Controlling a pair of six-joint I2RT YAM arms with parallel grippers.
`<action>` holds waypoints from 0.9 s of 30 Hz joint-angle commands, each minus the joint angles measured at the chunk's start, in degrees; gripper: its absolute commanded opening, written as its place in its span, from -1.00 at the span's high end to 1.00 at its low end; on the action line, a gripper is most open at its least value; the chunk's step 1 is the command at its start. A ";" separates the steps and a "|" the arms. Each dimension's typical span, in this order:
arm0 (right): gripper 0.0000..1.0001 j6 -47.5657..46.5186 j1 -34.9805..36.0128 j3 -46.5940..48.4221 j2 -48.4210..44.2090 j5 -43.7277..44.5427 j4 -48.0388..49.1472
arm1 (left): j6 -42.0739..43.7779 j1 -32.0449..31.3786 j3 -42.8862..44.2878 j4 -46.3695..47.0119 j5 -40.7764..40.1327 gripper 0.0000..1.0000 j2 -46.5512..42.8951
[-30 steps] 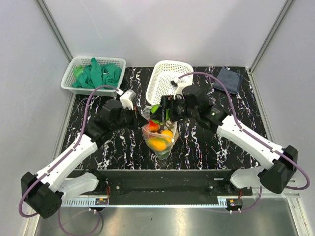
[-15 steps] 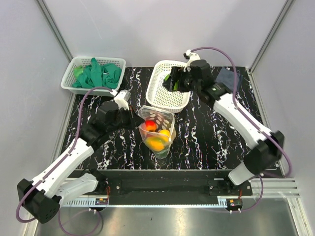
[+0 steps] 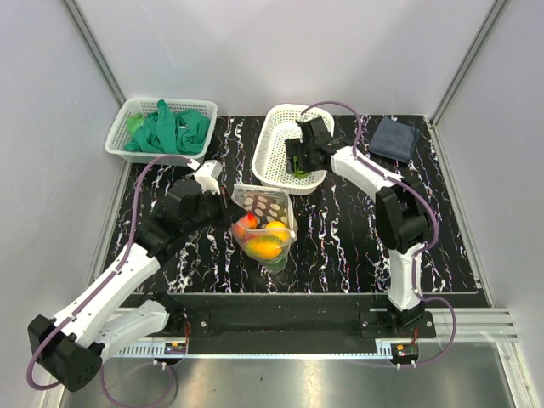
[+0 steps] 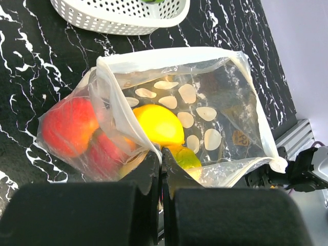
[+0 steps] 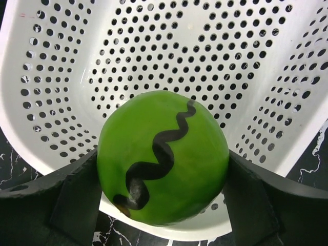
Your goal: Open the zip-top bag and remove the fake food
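The clear zip-top bag point(image 3: 270, 223) lies open on the black marbled table, its mouth facing up. It holds red, orange, yellow and green fake food point(image 3: 265, 245), also seen in the left wrist view point(image 4: 160, 124). My left gripper point(image 4: 163, 156) is shut on the bag's whitish rim point(image 4: 125, 120). My right gripper point(image 5: 163, 177) is shut on a green striped fake melon point(image 5: 163, 156) and holds it over the white lattice basket point(image 5: 154, 46). In the top view the right gripper point(image 3: 299, 161) is inside that basket point(image 3: 276, 127).
A second white basket point(image 3: 119, 140) with green cloth gloves point(image 3: 168, 127) stands at the back left. A dark blue cloth point(image 3: 395, 138) lies at the back right. Grey walls enclose the table on three sides.
My right gripper carried the green melon from the bag to the white basket and lowered into it. My left gripper kept its hold on the bag's rim; the bag shifted slightly.
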 commanded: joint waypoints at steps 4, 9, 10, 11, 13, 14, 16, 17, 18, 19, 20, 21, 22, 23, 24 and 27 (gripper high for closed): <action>-1.00 1.63 0.00 4.14 0.08 -0.03 -2.45 | 1.93 0.28 1.35 3.67 2.61 1.00 0.52; -0.99 5.14 0.01 5.64 -1.06 3.99 -6.23 | 1.67 0.28 1.01 6.04 4.28 0.97 1.05; -0.99 6.02 0.01 6.16 -1.32 6.18 -9.11 | 1.84 0.28 1.01 6.22 4.72 1.00 1.32; -0.99 7.77 -0.08 7.30 -1.59 6.98 -10.61 | 1.85 0.28 1.10 6.22 4.55 1.00 1.49; -0.99 9.88 0.01 8.18 -3.25 8.65 -15.60 | 1.50 0.28 1.27 5.79 3.07 1.00 1.85; -1.00 12.33 0.09 7.84 -4.21 8.57 -16.77 | 1.41 0.28 1.71 5.43 2.88 1.00 2.02; -0.99 14.63 0.18 5.83 -8.78 5.69 -18.53 | 0.97 0.28 2.06 4.73 3.05 1.00 2.37; -0.99 15.95 0.44 2.77 -10.71 4.54 -18.54 | 0.62 0.28 1.89 4.55 3.32 1.00 2.46; -0.99 16.31 1.84 1.09 -14.82 3.48 -18.54 | 0.35 0.28 1.80 4.29 3.75 1.00 2.46; -0.99 16.57 2.46 -0.41 -16.86 1.30 -18.54 | 0.00 0.28 1.71 4.29 4.45 1.00 2.64; -0.99 17.44 3.25 -3.73 -19.06 0.41 -18.54 | -0.09 0.28 1.62 4.20 4.81 1.00 2.81; -0.99 17.89 4.13 -5.33 -23.34 -0.73 -18.45 | -0.17 0.28 1.45 4.20 5.16 1.00 2.81; -0.99 18.24 5.27 -7.00 -25.30 -4.49 -17.75 | -0.09 0.28 1.36 3.94 5.16 1.00 3.16; -0.99 19.03 5.89 -9.80 -27.15 -6.00 -17.66 | 0.09 0.28 1.53 3.68 5.16 1.00 3.25; -1.00 19.30 6.24 -11.13 -30.47 -7.06 -17.66 | 0.35 0.28 1.45 3.50 5.16 1.00 3.25; -0.99 17.63 8.35 -14.22 -35.93 -10.93 -17.83 | 1.14 0.28 1.54 3.50 4.99 1.00 3.25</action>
